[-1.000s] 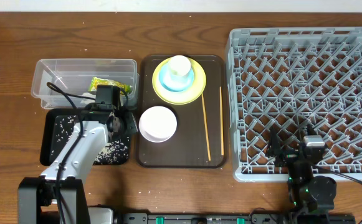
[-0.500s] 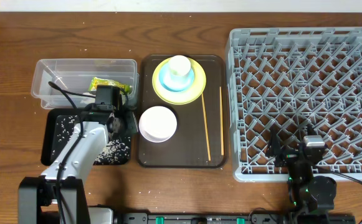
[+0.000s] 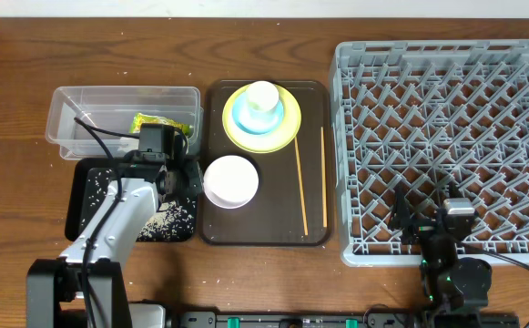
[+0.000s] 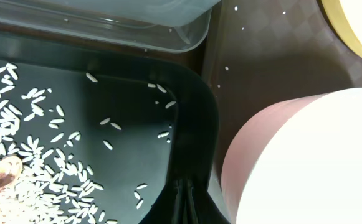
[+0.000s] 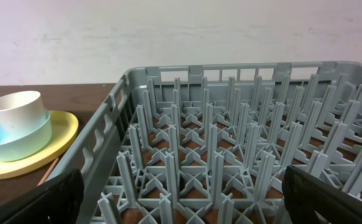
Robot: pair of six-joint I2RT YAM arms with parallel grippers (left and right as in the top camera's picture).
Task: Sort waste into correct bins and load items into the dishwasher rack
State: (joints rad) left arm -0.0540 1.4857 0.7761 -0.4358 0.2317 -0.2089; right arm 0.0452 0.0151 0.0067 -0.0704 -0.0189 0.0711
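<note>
Halfway, I judge: crinkly wrapper (image 3: 159,123) in the clear tub (image 3: 64,109), rice grains (image 4: 37,168) strewn across the matte black tray (image 4: 193,124), pegged grey rack (image 3: 446,55) bare. Round plate (image 3: 287,128), blue bowl (image 3: 241,114), cup (image 3: 262,96), pink-sided bowl (image 3: 230,179) and thin chopsticks (image 3: 300,187) wait on the brown tray (image 3: 264,232). My left gripper (image 4: 190,193) is pinched shut on the black tray's rim; the right gripper (image 5: 187,196) gapes wide, empty, at the rack's near edge.

Overhead downward; wrists close; right faces rack (image 5: 230,70)

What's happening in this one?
The left gripper is shut at the rim of the shallow black rectangular tray holding loose white rice grains, beside the white bowl with pinkish outside. The green-yellow-orange snack wrapper lies in the clear plastic tub. The right gripper hangs open by the grey plastic dishwasher rack, which holds no dishes yet.
</note>
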